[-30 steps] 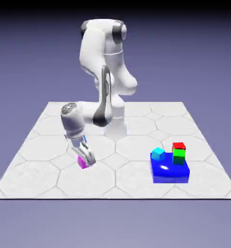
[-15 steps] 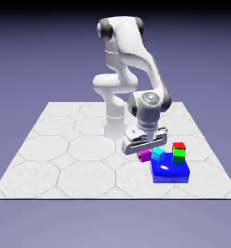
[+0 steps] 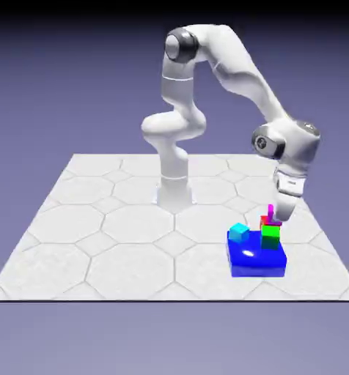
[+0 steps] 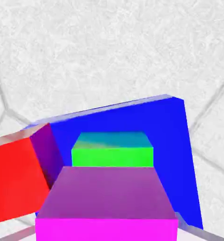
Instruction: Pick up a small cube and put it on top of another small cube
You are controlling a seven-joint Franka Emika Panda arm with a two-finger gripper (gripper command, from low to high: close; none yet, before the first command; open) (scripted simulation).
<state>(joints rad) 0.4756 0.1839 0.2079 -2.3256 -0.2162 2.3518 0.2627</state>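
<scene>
The jaws are closed on the small magenta cube, which fills the bottom of the hand view and hides both finger tips. In the exterior view only a thin strip of this magenta cube shows under the gripper, just above the small green cube; whether the two already touch, I cannot tell.

The magenta cube looks rigid, with flat smooth faces, and I judge it to be light. Such a block is best held on two opposite side faces near the middle, as it seems to be now, so it does not turn when it is set down.

The red cube sits beside a green cube, and this green one stands on a big blue block on the worktop. A cyan cube also rests on the blue block, at the exterior view's left.

The hand view shows the offset: the red cube lies to one side of the held cube, not under it, and the green cube is straight ahead. The exterior view shows instead the height of the stack and the white arm bending over it.
</scene>
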